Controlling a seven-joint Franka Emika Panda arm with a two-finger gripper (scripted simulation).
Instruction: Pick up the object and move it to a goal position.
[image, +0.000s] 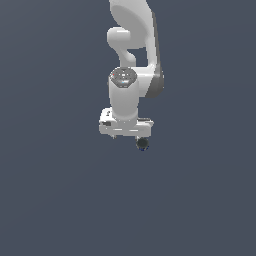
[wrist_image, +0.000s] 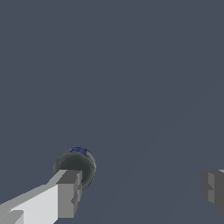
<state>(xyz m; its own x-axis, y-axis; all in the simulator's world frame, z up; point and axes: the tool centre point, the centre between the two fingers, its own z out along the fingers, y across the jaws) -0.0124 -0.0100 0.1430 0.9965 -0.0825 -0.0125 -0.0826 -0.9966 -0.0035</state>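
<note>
Beside one finger of the spread jaws sits the round can, showing no long axis.

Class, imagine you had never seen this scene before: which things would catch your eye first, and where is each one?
First is the white robot arm, hanging from the top of the exterior view against a plain grey-blue background. Next is the tiny dark can just below its hand, towards the exterior view's right. In the wrist view the gripper stands open, with the can partly behind one finger, not centred between the two.
</note>
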